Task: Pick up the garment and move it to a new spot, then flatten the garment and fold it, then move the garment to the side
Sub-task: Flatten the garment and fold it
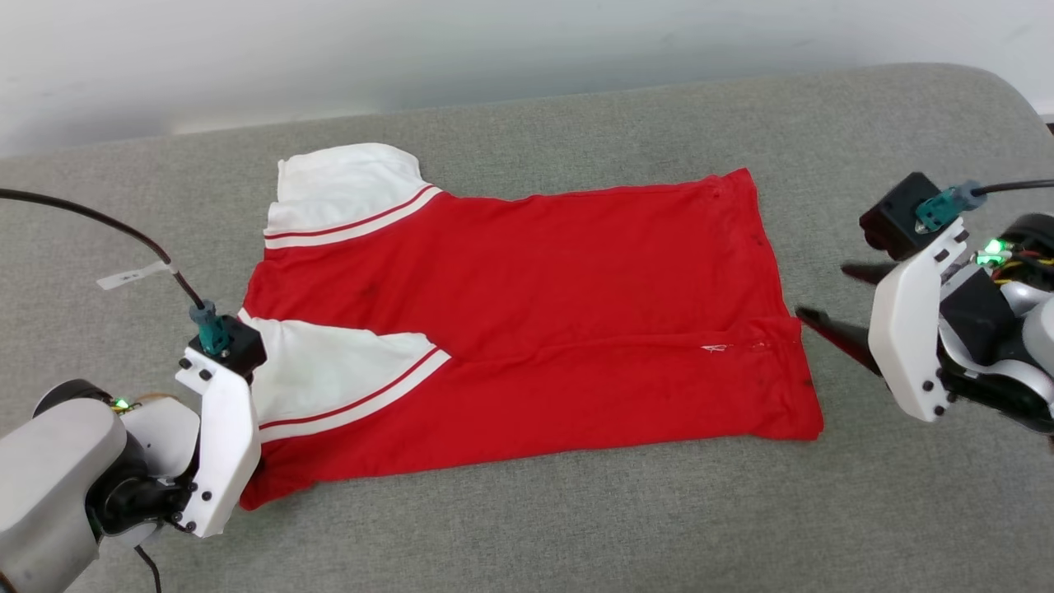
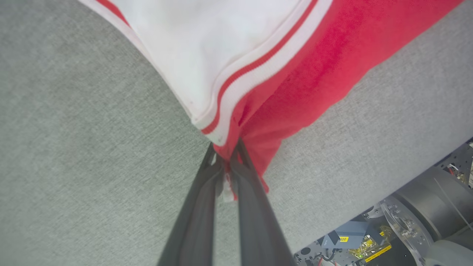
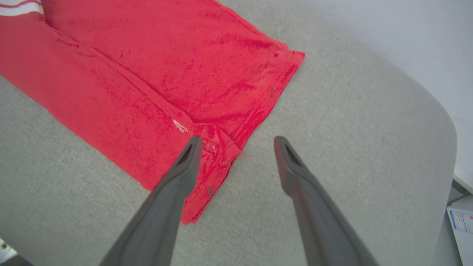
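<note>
Left gripper point(image 2: 225, 157): two long dark grey fingers point(image 2: 196, 221), matte, narrowing to the tips. Lower left of head view: white plastic bracket point(image 1: 222, 445) with black screws, black box point(image 1: 247, 347) on top, teal plug point(image 1: 212, 329), thin black cable point(image 1: 99, 218) with white tag point(image 1: 132, 276); rounded pale grey forearm point(image 1: 49, 469), green light point(image 1: 121, 404). Right gripper point(image 1: 823, 292), right edge: matching white plate point(image 1: 906, 329), second plug point(image 1: 939, 210), red and yellow wires point(image 1: 1017, 280). Slotted fingertips point(image 3: 192, 146) in right wrist view.

Bare lab: padded bench point(image 1: 576, 511), white wall point(image 1: 412, 49)
</note>
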Controlling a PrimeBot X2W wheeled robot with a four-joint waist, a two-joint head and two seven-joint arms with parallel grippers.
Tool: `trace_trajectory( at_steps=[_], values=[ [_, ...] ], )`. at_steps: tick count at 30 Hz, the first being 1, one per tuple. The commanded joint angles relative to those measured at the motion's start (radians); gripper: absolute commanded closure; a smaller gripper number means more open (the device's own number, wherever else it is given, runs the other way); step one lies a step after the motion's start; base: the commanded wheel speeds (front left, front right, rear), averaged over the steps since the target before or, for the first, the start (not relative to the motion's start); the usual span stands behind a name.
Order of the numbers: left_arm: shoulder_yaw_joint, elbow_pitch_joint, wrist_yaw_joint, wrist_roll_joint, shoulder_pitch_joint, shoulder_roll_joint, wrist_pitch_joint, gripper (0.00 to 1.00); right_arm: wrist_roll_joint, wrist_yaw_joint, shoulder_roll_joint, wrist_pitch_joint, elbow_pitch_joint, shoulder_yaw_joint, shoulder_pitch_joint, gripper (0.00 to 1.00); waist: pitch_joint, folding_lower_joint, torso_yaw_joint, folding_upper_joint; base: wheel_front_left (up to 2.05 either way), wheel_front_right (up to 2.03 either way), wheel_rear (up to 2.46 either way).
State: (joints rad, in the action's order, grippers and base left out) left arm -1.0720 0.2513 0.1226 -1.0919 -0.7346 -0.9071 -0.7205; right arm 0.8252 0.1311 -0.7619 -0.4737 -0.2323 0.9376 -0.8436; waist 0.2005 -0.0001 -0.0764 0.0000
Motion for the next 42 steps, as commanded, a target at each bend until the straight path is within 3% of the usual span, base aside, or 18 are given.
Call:
trace_trajectory(
  at_steps=[1, 5, 8, 17, 22, 23, 24, 25, 33, 42],
  values=[
    [0.000, -0.012, 0.001, 0.005, -0.007, -0.007, 0.004, 1.00, 0.036, -0.001, -0.014, -0.051, -0.003, 0.015, -0.014, 0.00, -0.003, 0.0001, 0.004, 0.0000, 0.00, 0.00, 0.00],
    [0.000, -0.068, 0.000, 0.017, -0.014, -0.021, 0.009, 1.00, 0.133, -0.001, -0.044, -0.222, -0.015, 0.068, -0.042, 0.00, 0.005, 0.0001, 0.020, 0.0000, 0.00, 0.00, 0.00],
    [0.000, -0.104, -0.008, 0.027, -0.021, -0.020, 0.010, 1.00, 0.177, -0.001, -0.040, -0.282, -0.046, 0.089, -0.043, 0.00, 0.019, 0.0001, 0.034, 0.0000, 0.00, 0.00, 0.00],
    [0.002, -0.162, -0.030, 0.048, -0.040, -0.011, 0.008, 1.00, 0.242, -0.001, 0.094, -0.253, -0.218, 0.095, 0.012, 0.00, 0.085, 0.0001, 0.067, 0.0000, 0.00, 0.00, 0.00],
    [0.001, -0.164, -0.036, 0.048, -0.039, -0.012, 0.012, 1.00, 0.241, 0.000, 0.162, -0.239, -0.280, 0.162, 0.083, 0.00, 0.099, 0.0001, 0.071, 0.0000, 0.00, 0.00, 0.00],
    [0.001, -0.163, -0.036, 0.046, -0.035, -0.012, 0.013, 1.00, 0.243, 0.000, 0.167, -0.232, -0.284, 0.170, 0.087, 0.03, 0.098, 0.0001, 0.070, 0.0000, 0.00, 0.00, 0.00],
    [0.001, -0.160, -0.036, 0.043, -0.028, -0.012, 0.017, 1.00, 0.245, 0.000, 0.170, -0.217, -0.283, 0.172, 0.086, 0.94, 0.094, 0.0001, 0.068, 0.0000, 0.00, 0.00, 0.00],
    [0.001, -0.158, -0.038, 0.040, -0.021, -0.013, 0.021, 1.00, 0.248, 0.000, 0.168, -0.203, -0.281, 0.171, 0.081, 1.00, 0.089, 0.0001, 0.065, 0.0000, 0.00, 0.00, 0.00],
    [0.000, -0.161, -0.043, 0.007, 0.031, -0.031, 0.045, 1.00, 0.262, -0.001, 0.051, -0.120, -0.193, 0.168, 0.027, 1.00, 0.008, 0.0001, 0.055, 0.0000, 0.00, 0.00, 0.00],
    [-0.012, -0.253, -0.065, -0.028, 0.107, -0.086, 0.055, 1.00, 0.309, -0.001, -0.103, -0.123, -0.024, 0.202, 0.065, 1.00, -0.061, 0.0001, 0.058, 0.0000, 0.00, 0.00, 0.00]
  ],
)
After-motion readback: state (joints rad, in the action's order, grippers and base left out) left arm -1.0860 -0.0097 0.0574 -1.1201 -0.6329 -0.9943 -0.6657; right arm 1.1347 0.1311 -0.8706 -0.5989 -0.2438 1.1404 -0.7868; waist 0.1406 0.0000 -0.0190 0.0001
